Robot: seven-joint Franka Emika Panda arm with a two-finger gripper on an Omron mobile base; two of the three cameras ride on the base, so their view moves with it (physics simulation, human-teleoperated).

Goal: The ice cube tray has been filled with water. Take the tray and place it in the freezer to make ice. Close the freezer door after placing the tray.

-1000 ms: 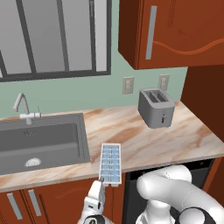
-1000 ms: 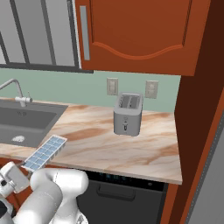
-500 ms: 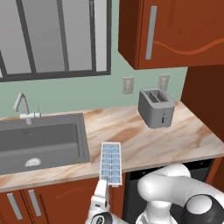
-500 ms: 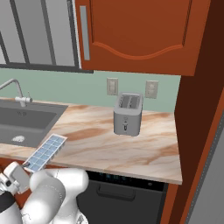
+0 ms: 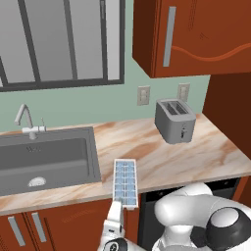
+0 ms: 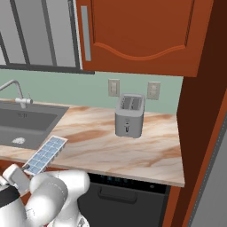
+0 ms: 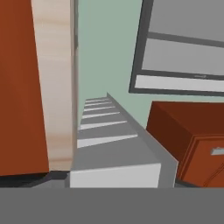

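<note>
1. The ice cube tray [image 5: 125,184] is held in the lower middle of the left base view, above the front part of the marble counter [image 5: 162,157], with its near end jutting past the counter's edge. That overhang probably explains the approach from the front: the end is free to be pinched.
2. The gripper [image 5: 119,208] sits at the bottom centre of that view, its white fingers raised to the tray's near end. The jaws appear drawn together on that end, so the tool looks clamped on the ice cube tray rather than standing apart.
3. In the right base view the tray [image 6: 45,154] sits at lower left, running diagonally toward the sink [image 6: 26,126], with the gripper [image 6: 17,176] just below its near corner.
4. In the hand view the tray [image 7: 113,148] rises from the bottom centre as a grey ribbed slab running away from the camera, which fits an end-on hold along its length.
5. The toaster [image 5: 175,120] stands well apart at the back right of the counter, out of the way of a lift.
6. Judged from this, the tray is already lifted and being carried. Water in the cells calls for keeping the tray level now that it is off the counter.
</note>
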